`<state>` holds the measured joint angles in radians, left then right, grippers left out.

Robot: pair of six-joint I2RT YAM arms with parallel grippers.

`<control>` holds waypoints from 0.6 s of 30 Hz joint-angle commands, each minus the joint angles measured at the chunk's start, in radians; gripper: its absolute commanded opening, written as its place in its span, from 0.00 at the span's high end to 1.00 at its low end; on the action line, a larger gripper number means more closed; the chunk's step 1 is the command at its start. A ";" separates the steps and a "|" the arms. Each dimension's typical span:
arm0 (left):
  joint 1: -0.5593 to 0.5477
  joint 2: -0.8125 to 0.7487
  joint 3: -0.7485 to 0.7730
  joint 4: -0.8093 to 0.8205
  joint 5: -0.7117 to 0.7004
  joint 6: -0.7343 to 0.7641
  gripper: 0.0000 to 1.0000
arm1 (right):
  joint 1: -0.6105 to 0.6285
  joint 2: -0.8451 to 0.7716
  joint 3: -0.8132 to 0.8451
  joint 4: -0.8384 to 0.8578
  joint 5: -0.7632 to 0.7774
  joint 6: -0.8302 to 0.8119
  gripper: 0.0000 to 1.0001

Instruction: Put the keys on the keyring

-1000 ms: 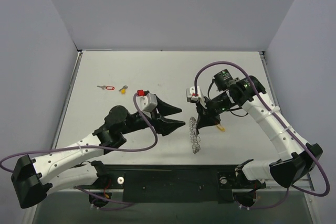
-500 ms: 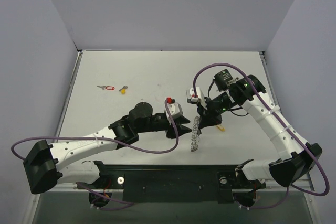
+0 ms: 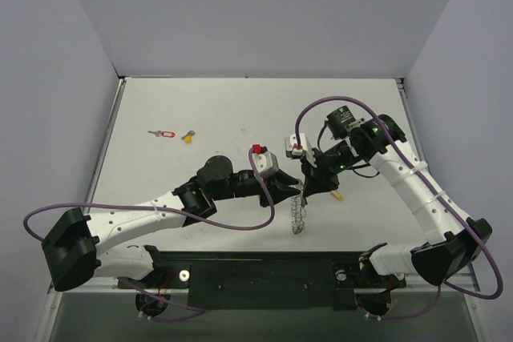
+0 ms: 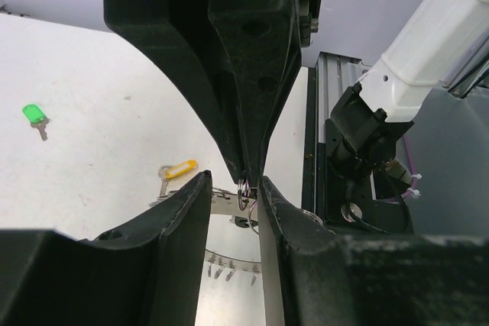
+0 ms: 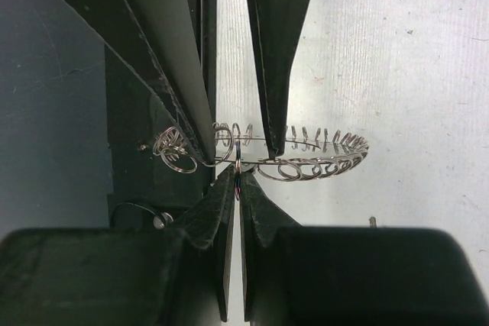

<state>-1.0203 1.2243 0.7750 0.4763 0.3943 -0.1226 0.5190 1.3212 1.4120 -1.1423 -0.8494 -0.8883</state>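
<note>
In the top view, the left gripper (image 3: 290,187) and the right gripper (image 3: 306,188) are seen tip to tip over the table (image 3: 240,110), and the keyring (image 3: 297,215) hangs edge-on just below both. An orange-yellow key (image 3: 338,195) lies just beyond the right gripper, while a red-tagged key (image 3: 165,134) and a yellow-headed key (image 3: 187,138) lie well apart from both grippers, on the far left. In the left wrist view, the left gripper's jaws are seen parted, with a loop of the keyring between them, directly under the right gripper's closed tips. A green-tagged key (image 4: 32,114) lies far to the left. In the right wrist view, the right gripper is seen pinched closed on a thin loop of the keyring, whose coil stretches sideways just ahead, straddled by the left fingers (image 5: 269,74).
</note>
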 commanded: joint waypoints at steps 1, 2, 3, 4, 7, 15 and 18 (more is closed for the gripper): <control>-0.003 0.015 0.004 0.065 0.040 -0.028 0.60 | 0.004 -0.013 0.027 -0.042 -0.053 -0.011 1.00; -0.003 0.017 0.006 0.067 0.041 -0.028 0.60 | 0.004 -0.010 0.027 -0.040 -0.053 -0.011 1.00; -0.003 0.021 0.009 0.065 0.049 -0.031 0.60 | 0.003 -0.011 0.028 -0.042 -0.054 -0.011 1.00; -0.003 0.024 0.010 0.065 0.052 -0.031 0.60 | 0.004 -0.010 0.027 -0.040 -0.056 -0.009 1.00; -0.003 0.032 0.012 0.068 0.057 -0.035 0.61 | 0.003 -0.008 0.027 -0.042 -0.057 -0.009 1.00; -0.003 0.041 0.018 0.056 0.074 -0.038 0.65 | 0.003 -0.010 0.028 -0.043 -0.060 -0.009 1.00; -0.003 0.044 0.018 0.054 0.075 -0.040 0.65 | 0.004 -0.007 0.028 -0.043 -0.063 -0.009 1.00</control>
<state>-1.0203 1.2610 0.7746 0.4831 0.4450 -0.1532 0.5190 1.3212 1.4120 -1.1442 -0.8639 -0.8902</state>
